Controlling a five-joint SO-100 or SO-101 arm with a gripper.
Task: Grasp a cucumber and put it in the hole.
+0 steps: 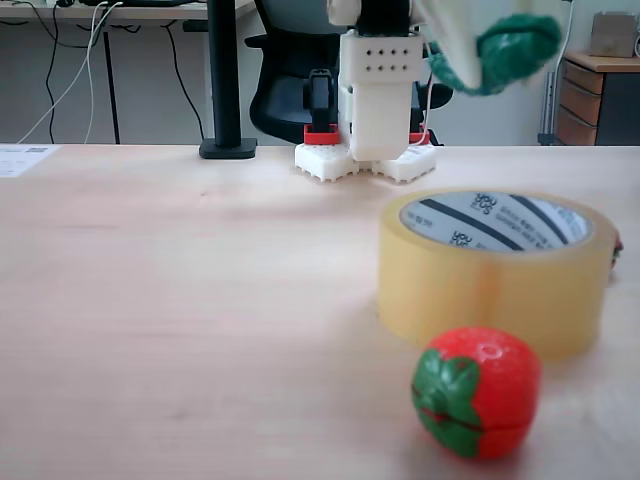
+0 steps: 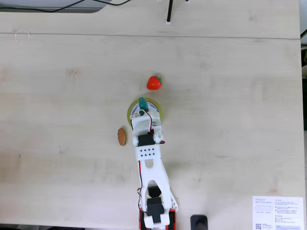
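Observation:
The dark-green cucumber [image 1: 508, 52] hangs in the air, and my gripper [image 1: 488, 55] is shut on it, high above the table. In the fixed view from above, the cucumber [image 2: 143, 103] and the gripper [image 2: 142, 106] sit over the far part of the yellowish tape roll [image 2: 159, 111]. In the low fixed view the roll [image 1: 495, 285] stands on the table below the cucumber. Its hole [image 1: 495, 222] faces up and shows the white core with dark stripes. The arm covers most of the hole in the view from above.
A red toy strawberry [image 1: 477, 392] [image 2: 154, 83] lies just beyond the roll, away from the arm's base [image 2: 156, 213]. A brown oval piece [image 2: 122, 136] lies left of the gripper. A printed sheet [image 2: 277, 213] and a black pole [image 1: 225, 80] stand at the table's edges.

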